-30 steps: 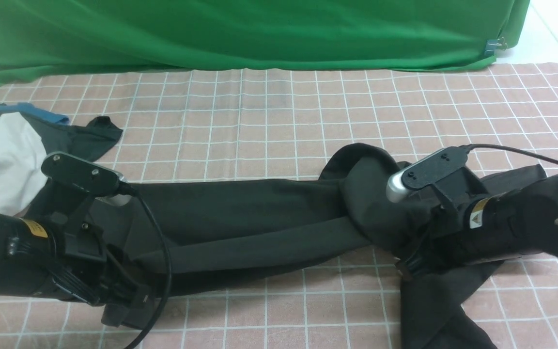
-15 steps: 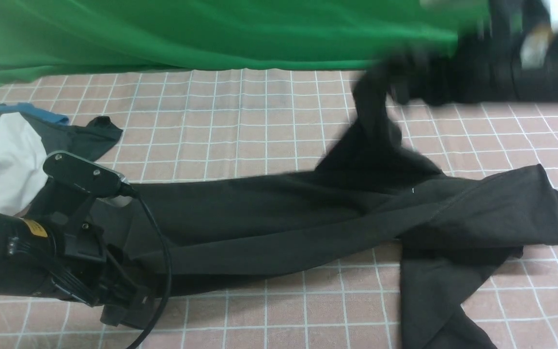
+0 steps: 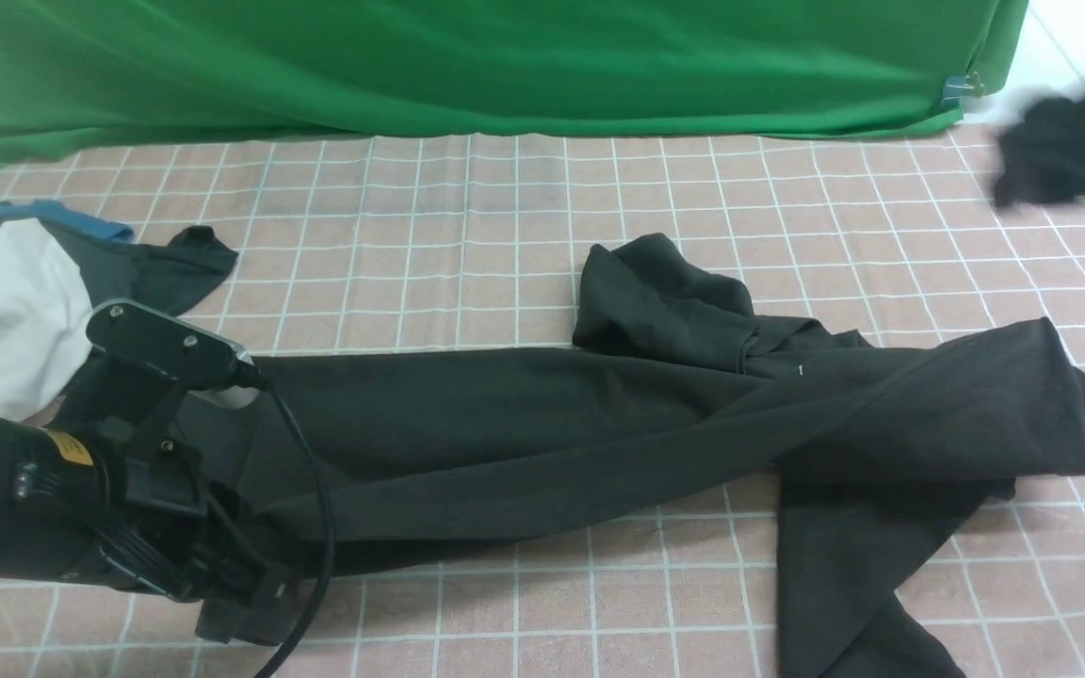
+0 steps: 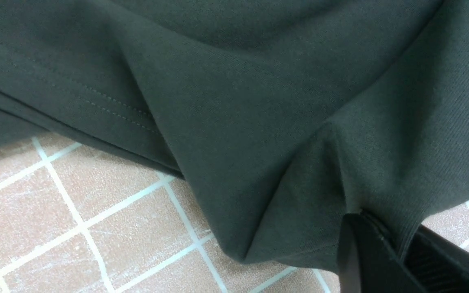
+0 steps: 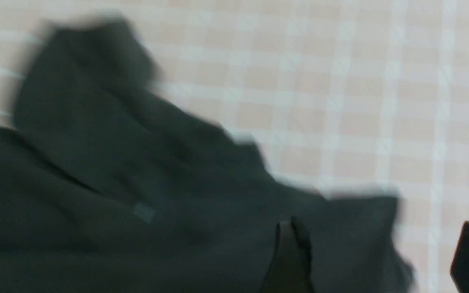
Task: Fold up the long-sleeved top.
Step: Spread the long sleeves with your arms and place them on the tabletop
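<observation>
Across the middle of the front frame, the long-sleeved top (image 3: pixel 542 424) lies stretched from lower left to right on the pink checked cloth (image 3: pixel 467 217). It is twisted and bunched, with a rumpled lump just right of centre and one length trailing off the lower right edge. At lower left, my left claw (image 3: pixel 232 607) pinches a fold of the top; my wrist view shows the knit puckering where it runs in between the fingertips (image 4: pixel 360 252). My right claw (image 3: pixel 1070 151) is a dark blur in the upper right corner, apart from the top, and its fingers (image 5: pixel 287 256) stand spread wide with nothing between them. At the left edge a white garment (image 3: pixel 6 311) lies on a dark grey garment (image 3: pixel 156 268) with a blue part. A green drape (image 3: pixel 467 66) fills the top of the frame.
</observation>
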You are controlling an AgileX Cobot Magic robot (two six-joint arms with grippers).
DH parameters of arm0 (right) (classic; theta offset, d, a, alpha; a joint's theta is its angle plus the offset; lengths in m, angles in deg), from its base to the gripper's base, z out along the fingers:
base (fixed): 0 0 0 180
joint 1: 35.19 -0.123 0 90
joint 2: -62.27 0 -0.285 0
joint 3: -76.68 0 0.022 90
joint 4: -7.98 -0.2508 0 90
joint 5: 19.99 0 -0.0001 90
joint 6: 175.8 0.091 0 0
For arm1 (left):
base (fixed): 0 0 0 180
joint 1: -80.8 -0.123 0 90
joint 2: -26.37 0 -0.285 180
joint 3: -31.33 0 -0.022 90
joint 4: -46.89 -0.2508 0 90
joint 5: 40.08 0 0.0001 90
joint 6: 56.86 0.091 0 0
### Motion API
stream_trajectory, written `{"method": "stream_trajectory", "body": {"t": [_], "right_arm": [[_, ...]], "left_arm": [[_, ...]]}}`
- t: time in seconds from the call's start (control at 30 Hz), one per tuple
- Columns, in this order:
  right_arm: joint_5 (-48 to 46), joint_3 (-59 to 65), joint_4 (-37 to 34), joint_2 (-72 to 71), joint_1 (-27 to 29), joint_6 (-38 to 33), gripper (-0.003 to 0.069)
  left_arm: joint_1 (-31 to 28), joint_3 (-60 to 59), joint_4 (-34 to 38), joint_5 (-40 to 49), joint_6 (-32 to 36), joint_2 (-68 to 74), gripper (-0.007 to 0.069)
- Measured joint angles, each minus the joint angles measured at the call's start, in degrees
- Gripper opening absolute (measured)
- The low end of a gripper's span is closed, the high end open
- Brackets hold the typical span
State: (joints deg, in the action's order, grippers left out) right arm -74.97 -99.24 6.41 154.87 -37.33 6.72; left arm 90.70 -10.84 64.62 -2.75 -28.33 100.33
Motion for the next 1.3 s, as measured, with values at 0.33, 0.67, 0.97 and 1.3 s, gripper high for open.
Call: {"method": "stream_trajectory", "body": {"t": [0.33, 0.67, 0.97, 1.3], "right_arm": [[7.4, 9.6, -5.9, 2.0, 6.6, 1.3, 0.0618], [8.9, 9.5, -13.8, 10.3, 6.8, -2.5, 0.058], [11.7, 9.5, -14.1, 10.4, 6.8, -4.0, 0.0494], [16.7, 9.2, -9.2, 11.9, 6.9, -2.0, 0.0581]], "left_arm": [[0.0, 0.0, 0.2, 0.0, 0.0, 0.0, 0.0035], [0.0, 0.0, 0.2, 0.0, 0.0, 0.0, 0.0035], [0.0, 0.0, 0.2, 0.0, 0.2, 0.0, 0.0035], [0.0, 0.0, 0.6, 0.0, 0.2, 0.0, 0.0035]]}}
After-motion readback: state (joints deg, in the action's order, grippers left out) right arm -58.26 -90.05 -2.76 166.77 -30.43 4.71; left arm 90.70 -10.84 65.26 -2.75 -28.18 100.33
